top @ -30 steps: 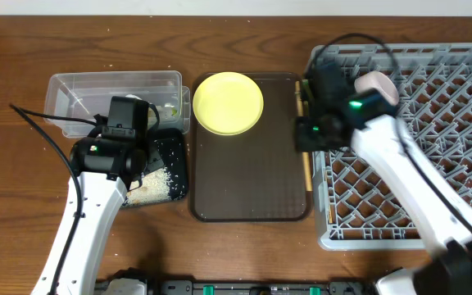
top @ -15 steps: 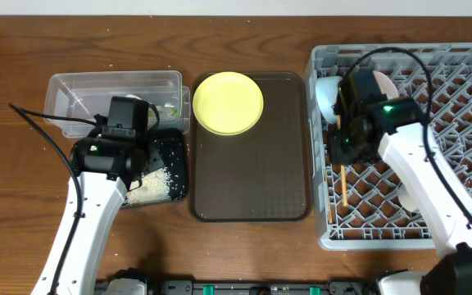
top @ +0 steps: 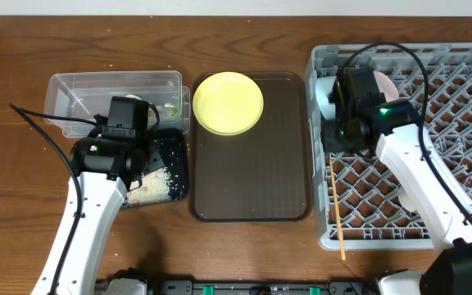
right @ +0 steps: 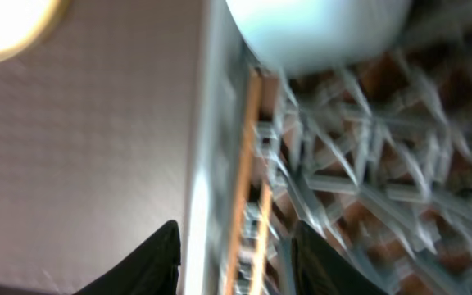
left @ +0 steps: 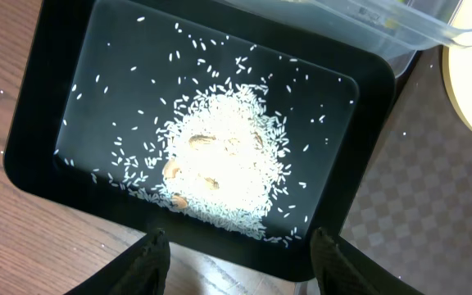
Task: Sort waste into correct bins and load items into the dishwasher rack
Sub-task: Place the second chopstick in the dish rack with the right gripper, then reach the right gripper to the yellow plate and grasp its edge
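My right gripper (top: 332, 146) (right: 238, 262) is open above the left edge of the grey dishwasher rack (top: 449, 123). The wooden chopsticks (top: 337, 209) (right: 244, 180) lie loose along that edge between its fingers, their tips sticking out past the rack's front. A light blue bowl (top: 326, 90) (right: 318, 29) sits in the rack's back left. The yellow plate (top: 229, 102) rests on the brown tray (top: 252, 180). My left gripper (left: 240, 254) is open and empty over the black tray (top: 174, 160) (left: 47, 98) holding rice grains (left: 220, 164). The clear tub (top: 80, 90) stands behind it.
A white cup (top: 408, 198) and a pale bowl (top: 382, 82) sit in the rack, partly hidden by my right arm. A green-yellow scrap (top: 170, 106) shows in the clear tub. Bare wooden table (top: 6, 205) lies left of the bins.
My right gripper carried the chopsticks from the brown tray's right edge over the rack and let them go. They slid toward the rack's front. The left arm has not moved.
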`<action>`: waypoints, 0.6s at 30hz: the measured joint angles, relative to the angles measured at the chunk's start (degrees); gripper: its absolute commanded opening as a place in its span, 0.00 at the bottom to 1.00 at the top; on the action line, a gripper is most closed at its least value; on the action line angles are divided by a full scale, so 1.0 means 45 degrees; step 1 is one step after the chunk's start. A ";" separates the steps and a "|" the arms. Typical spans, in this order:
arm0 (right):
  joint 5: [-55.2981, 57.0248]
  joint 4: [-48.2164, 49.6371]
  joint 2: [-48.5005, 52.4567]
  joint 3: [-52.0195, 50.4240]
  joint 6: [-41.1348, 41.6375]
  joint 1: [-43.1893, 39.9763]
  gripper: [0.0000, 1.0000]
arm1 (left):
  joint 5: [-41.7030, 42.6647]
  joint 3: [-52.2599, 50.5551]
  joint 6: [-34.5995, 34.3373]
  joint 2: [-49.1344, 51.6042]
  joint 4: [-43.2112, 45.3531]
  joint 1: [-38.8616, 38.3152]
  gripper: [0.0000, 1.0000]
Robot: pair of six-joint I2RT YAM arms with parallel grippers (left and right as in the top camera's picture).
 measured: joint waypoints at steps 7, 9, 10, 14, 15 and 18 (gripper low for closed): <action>-0.1438 0.4663 0.0058 0.0053 0.0121 0.0782 0.49 | 0.0000 0.0000 0.0000 0.0000 0.0005 0.0000 0.59; -0.1608 0.5722 0.0267 0.0087 0.0146 0.1263 0.48 | 0.0000 0.0000 0.0000 0.0000 0.0000 0.0000 0.59; -0.1661 0.5926 0.0384 0.0121 0.0146 0.1433 0.46 | 0.0000 0.0000 0.0000 0.0000 0.0000 0.0000 0.59; -0.1836 0.6101 0.1234 0.0146 0.0189 0.2089 0.41 | 0.0000 0.0000 0.0000 0.0000 -0.0005 0.0000 0.59; -0.1836 0.6042 0.1423 0.0146 0.0180 0.2176 0.40 | 0.0000 0.0000 0.0000 0.0000 -0.0015 0.0000 0.59; -0.1880 0.5921 0.1914 0.0146 0.0194 0.2424 0.40 | 0.0000 0.0000 0.0000 0.0000 -0.0034 0.0000 0.59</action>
